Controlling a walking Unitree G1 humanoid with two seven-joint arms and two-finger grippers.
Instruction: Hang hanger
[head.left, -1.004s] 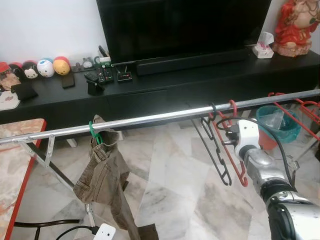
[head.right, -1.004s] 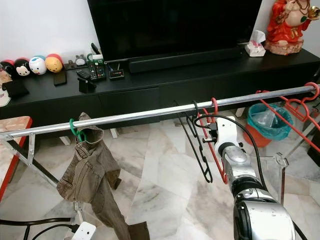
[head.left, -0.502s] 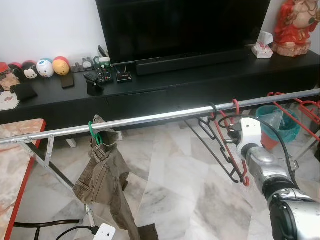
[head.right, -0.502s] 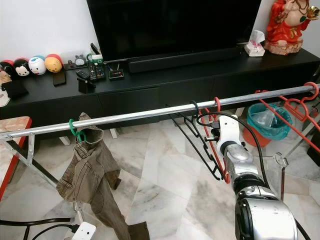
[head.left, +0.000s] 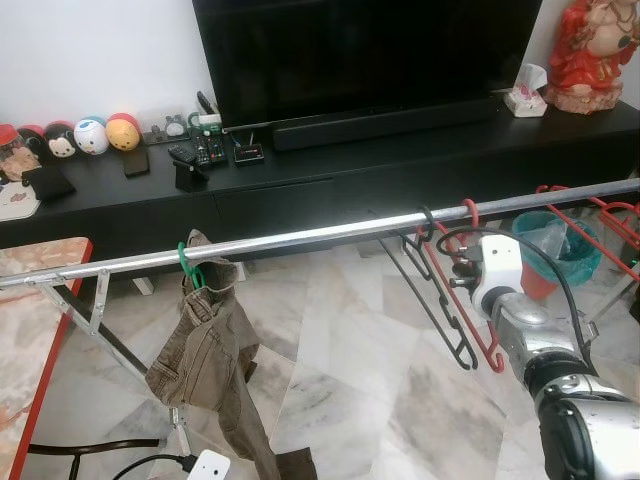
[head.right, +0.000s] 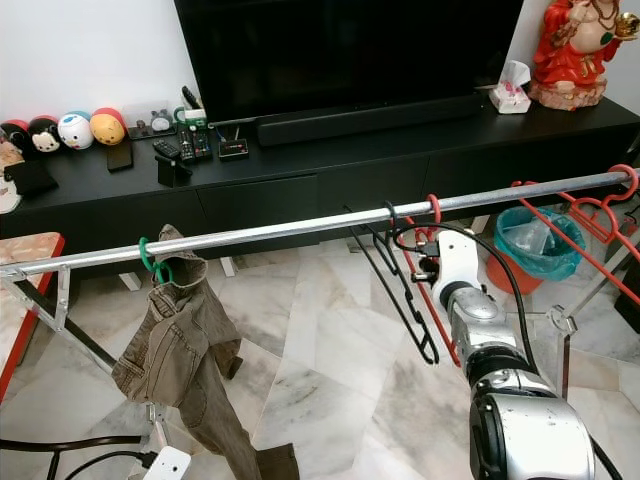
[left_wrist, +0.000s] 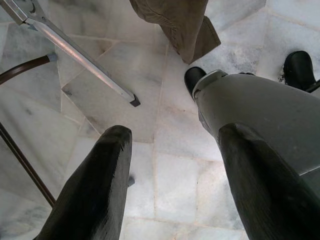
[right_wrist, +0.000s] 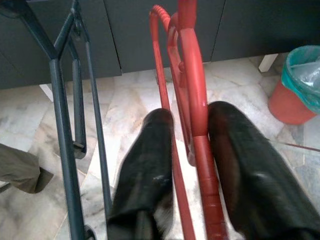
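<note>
Far left along the rail (head.left: 300, 238), at about nine o'clock from the working arm, brown trousers (head.left: 205, 350) hang from a green hanger (head.left: 188, 268). The left gripper (left_wrist: 170, 195) hangs idle, pointed at the marble floor (left_wrist: 150, 100), its two black fingers spread wide with nothing between them.

Moving right, a black hanger (head.left: 430, 290) hooks over the rail and slopes down toward five o'clock. Just beside it, on the right, the red hanger (head.left: 478, 315) has its hook over the rail too, and its long axis runs the same way, from the rail at twelve o'clock down to its tip at about five o'clock.

The right gripper (right_wrist: 192, 165) sits directly under that hook, pointing forward and somewhat down. In the right wrist view the red hanger's neck (right_wrist: 192, 90) passes between the two fingers (right_wrist: 145, 170), hard against the one on the bin side, with a gap to the other. The fingers are partly parted; whether they grip or merely straddle the hanger I cannot tell.

The hook appears seated, so the next move is likely a straight withdrawal down the hanger's line.

Further right, more red hangers (head.left: 600, 225) hang near a teal bin (head.left: 553, 245).
</note>
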